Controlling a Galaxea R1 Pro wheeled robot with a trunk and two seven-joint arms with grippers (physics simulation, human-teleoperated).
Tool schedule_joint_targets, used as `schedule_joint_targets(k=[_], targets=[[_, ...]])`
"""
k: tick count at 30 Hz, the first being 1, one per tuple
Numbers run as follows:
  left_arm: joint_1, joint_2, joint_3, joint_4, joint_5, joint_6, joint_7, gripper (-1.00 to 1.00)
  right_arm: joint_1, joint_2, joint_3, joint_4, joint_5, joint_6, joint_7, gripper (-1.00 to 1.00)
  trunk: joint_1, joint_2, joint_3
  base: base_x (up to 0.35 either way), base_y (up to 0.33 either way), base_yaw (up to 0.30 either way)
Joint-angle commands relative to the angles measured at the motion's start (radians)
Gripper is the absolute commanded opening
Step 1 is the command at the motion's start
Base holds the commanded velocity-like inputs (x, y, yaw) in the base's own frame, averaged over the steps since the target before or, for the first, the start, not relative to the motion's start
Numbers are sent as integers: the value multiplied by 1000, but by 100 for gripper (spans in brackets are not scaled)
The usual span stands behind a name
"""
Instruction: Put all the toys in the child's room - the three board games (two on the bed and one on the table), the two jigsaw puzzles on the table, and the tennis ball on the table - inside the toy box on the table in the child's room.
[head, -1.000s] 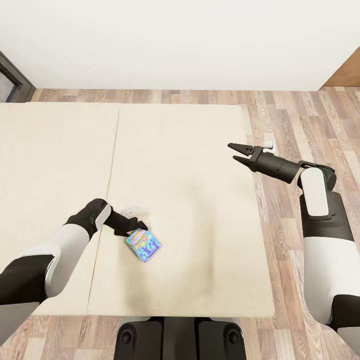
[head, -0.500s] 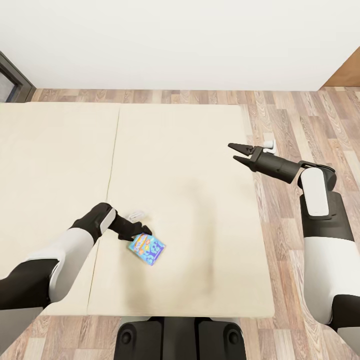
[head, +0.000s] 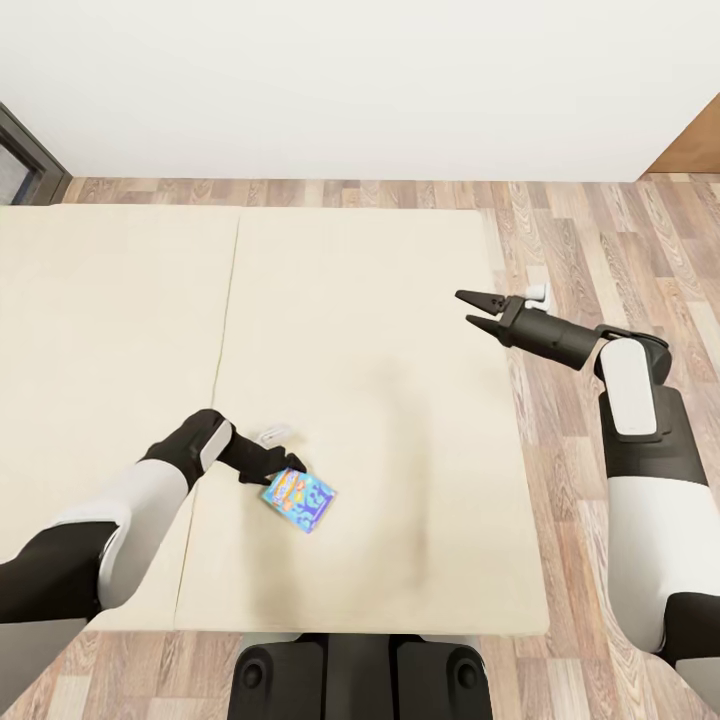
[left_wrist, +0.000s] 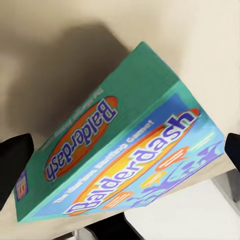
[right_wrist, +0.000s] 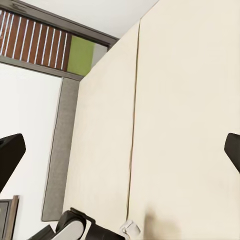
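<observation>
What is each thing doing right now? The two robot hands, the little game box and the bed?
Left end effector: at the box's edge; grip unclear.
Right end effector: open, empty, above the bed.
Small blue board game: tilted, one edge lifted off the mattress.
Bed: bare beige mattress under the box.

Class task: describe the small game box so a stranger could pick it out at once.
Start at the wide beige bed and go to its near part, beside the mattress seam. At the left gripper sits the small blue board game, green-sided and lettered Balderdash, the one colourful thing there.

Blue-and-green board game (head: 299, 495) with orange lettering ovals, beige bed (head: 350, 330)
</observation>
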Motion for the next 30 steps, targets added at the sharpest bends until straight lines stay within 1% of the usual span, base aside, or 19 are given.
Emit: schedule_joint_targets(k=[1, 4, 8, 14, 19, 24, 30], targets=[[2, -2, 0, 0, 4, 5, -4, 100, 0, 0, -2, 0, 9, 4, 10, 100, 0, -1, -1, 0, 0, 0], [11, -7, -4, 0, 1, 5, -63, 100, 1, 0, -2, 0, 9, 4, 10, 100, 0, -1, -1, 0, 0, 0], [18, -8, -7, -1, -2, 5, -105, 100, 1, 1, -2, 0, 9, 4, 10, 100, 0, -1, -1, 0, 0, 0], [21, -8, -8, -1, -3, 3, -115, 100, 1, 1, -1, 0, 9, 4, 10, 100, 0, -1, -1, 0, -14, 0], [21, -9, -8, -1, -3, 2, -116, 100, 1, 1, -1, 0, 9, 4, 10, 100, 0, -1, -1, 0, -155, 0], [21, -9, -7, -1, -4, 1, -117, 100, 2, 1, -1, 0, 9, 4, 10, 100, 0, -1, -1, 0, -47, 0], [21, -10, -7, -1, -4, 1, -117, 100, 3, 1, -1, 0, 9, 4, 10, 100, 0, -1, -1, 0, -210, 0]])
